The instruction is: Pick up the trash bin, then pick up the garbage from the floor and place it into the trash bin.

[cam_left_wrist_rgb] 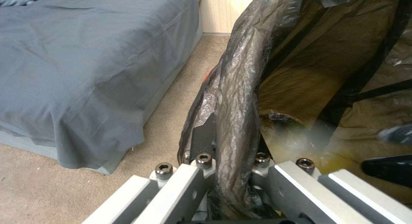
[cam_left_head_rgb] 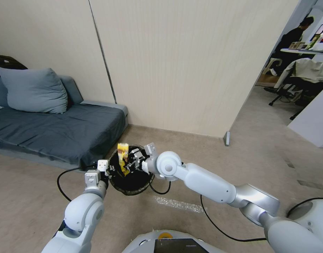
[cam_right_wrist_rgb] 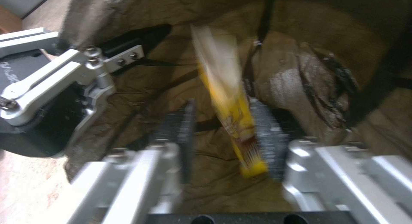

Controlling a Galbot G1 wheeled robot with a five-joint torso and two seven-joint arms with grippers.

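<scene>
Beige carpet [cam_left_head_rgb: 203,147] (sofa [cam_left_head_rgb: 56,130] nearby) lies under bin [cam_left_head_rgb: 131,181]; left gripper [cam_left_wrist_rgb: 234,172] pinches its liner [cam_left_wrist_rgb: 236,98], right gripper [cam_right_wrist_rgb: 223,137] spread beside wrapper [cam_right_wrist_rgb: 229,114].

The trash bin [cam_left_head_rgb: 130,182] sits on the floor [cam_left_head_rgb: 203,154] in front of the robot, just beside the near corner of the sofa [cam_left_head_rgb: 56,130], which lies to its left against the wall [cam_left_head_rgb: 189,63]. The left claw [cam_left_head_rgb: 104,173] is at the bin's left rim, the right claw [cam_left_head_rgb: 131,162] over its mouth — a wrapper [cam_left_head_rgb: 123,158] stands upright between them, above the opening. The left arm's cable [cam_left_head_rgb: 63,179] loops through the air left of the bin.
</scene>
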